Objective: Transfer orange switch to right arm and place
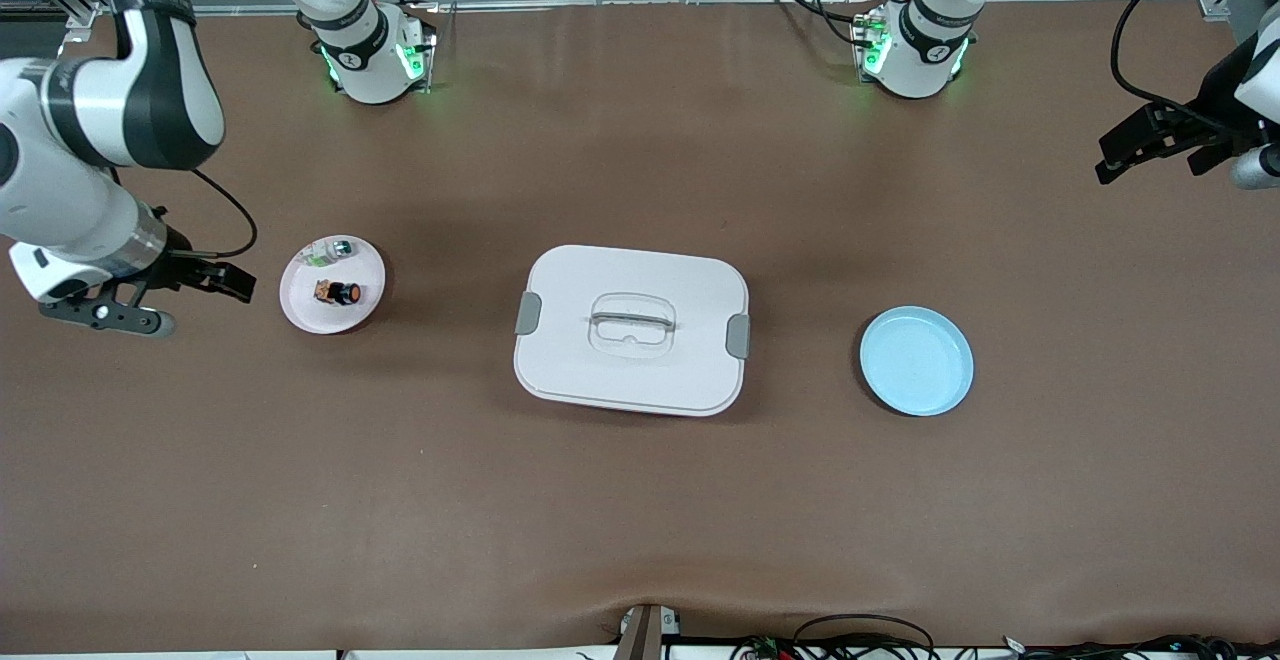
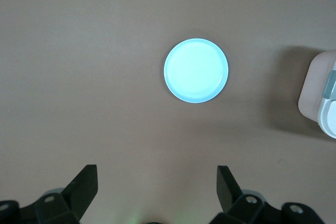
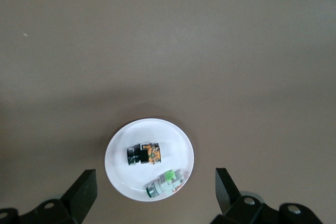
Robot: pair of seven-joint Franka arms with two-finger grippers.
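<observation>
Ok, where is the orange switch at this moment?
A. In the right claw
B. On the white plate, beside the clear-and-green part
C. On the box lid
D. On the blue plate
B: the orange switch lies on the white plate toward the right arm's end of the table, beside the clear-and-green part; both claws are open and hold nothing.
</observation>
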